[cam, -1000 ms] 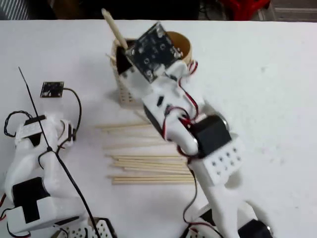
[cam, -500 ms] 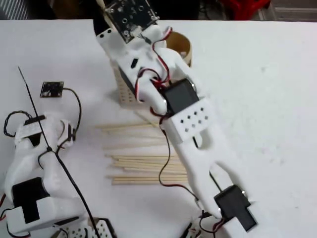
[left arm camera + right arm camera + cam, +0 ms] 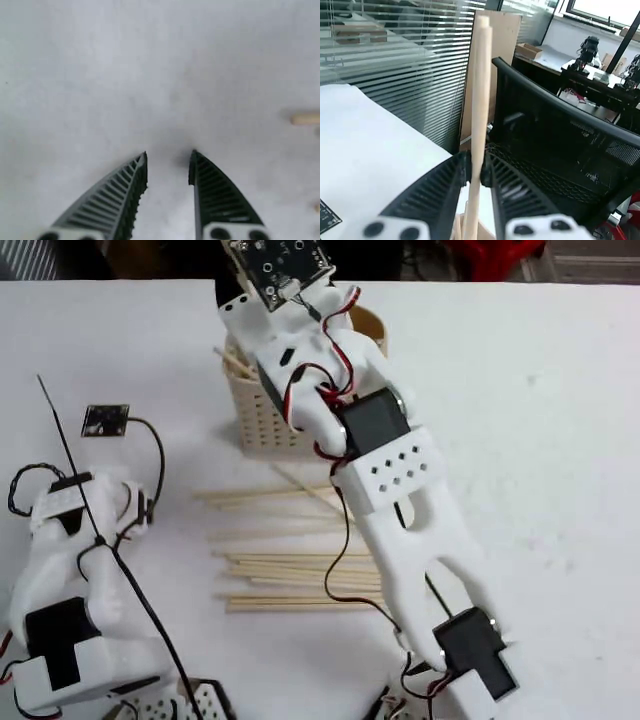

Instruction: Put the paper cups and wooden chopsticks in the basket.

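Observation:
A woven white basket (image 3: 262,422) stands at the back of the table, with a chopstick end (image 3: 234,361) poking over its rim. A brown paper cup (image 3: 373,328) shows just behind my right arm (image 3: 385,475), which stretches over the basket. My right gripper (image 3: 476,163) is shut on an upright wooden chopstick (image 3: 481,95). Several loose chopsticks (image 3: 290,565) lie in front of the basket. My left gripper (image 3: 168,157) hangs open just above bare table, a chopstick tip (image 3: 306,118) off to its side.
My left arm (image 3: 60,580) sits folded at the table's left front, with a black cable and a small circuit board (image 3: 104,420) beside it. The table's right half is bare white surface (image 3: 540,420). A black mesh chair (image 3: 560,150) is beyond the table.
My right arm has stretched forward and lifted its wrist above the basket's back with the chopstick, then shifted slightly right, uncovering more of the basket. The left arm has not moved.

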Available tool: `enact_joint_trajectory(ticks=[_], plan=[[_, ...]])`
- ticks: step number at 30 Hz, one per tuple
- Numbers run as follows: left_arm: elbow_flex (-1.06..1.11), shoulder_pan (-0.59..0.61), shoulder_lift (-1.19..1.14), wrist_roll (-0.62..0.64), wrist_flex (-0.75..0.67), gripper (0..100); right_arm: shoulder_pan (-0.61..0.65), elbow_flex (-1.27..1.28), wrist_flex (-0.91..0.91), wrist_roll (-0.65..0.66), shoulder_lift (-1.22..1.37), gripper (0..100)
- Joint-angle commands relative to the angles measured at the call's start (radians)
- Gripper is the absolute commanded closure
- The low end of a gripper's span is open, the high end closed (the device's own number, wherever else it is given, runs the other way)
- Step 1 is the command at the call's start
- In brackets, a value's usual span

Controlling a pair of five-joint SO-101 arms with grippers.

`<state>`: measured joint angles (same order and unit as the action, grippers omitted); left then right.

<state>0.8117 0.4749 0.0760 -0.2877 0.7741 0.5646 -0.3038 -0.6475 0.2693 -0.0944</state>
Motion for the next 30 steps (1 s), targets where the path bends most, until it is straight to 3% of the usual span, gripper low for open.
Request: enact_joint_trajectory(ticks=[1,5,11,18,25,28,30], plan=[[-0.003,0.004,0.002,-0.006,-0.015,85,-0.012,-0.051,-0.016,-0.009,-0.01,93.3],[-0.003,0.004,0.002,-0.006,-0.015,85,-0.013,-0.051,-0.053,-0.009,-0.012,84.7],[-0.003,0.004,0.002,-0.006,-0.015,85,-0.015,-0.051,-0.127,-0.002,-0.018,88.5],[-0.003,0.004,0.002,-0.006,-0.015,85,-0.015,-0.055,-0.506,0.011,-0.019,86.6],[-0.003,0.004,0.002,-0.006,-0.015,85,0.047,0.055,-0.776,0.351,-0.024,86.1],[-0.003,0.004,0.002,-0.006,-0.015,85,0.074,0.238,-0.766,0.489,-0.065,86.2],[-0.003,0.004,0.002,-0.006,-0.015,85,0.085,0.382,-0.716,0.503,-0.101,86.4]])
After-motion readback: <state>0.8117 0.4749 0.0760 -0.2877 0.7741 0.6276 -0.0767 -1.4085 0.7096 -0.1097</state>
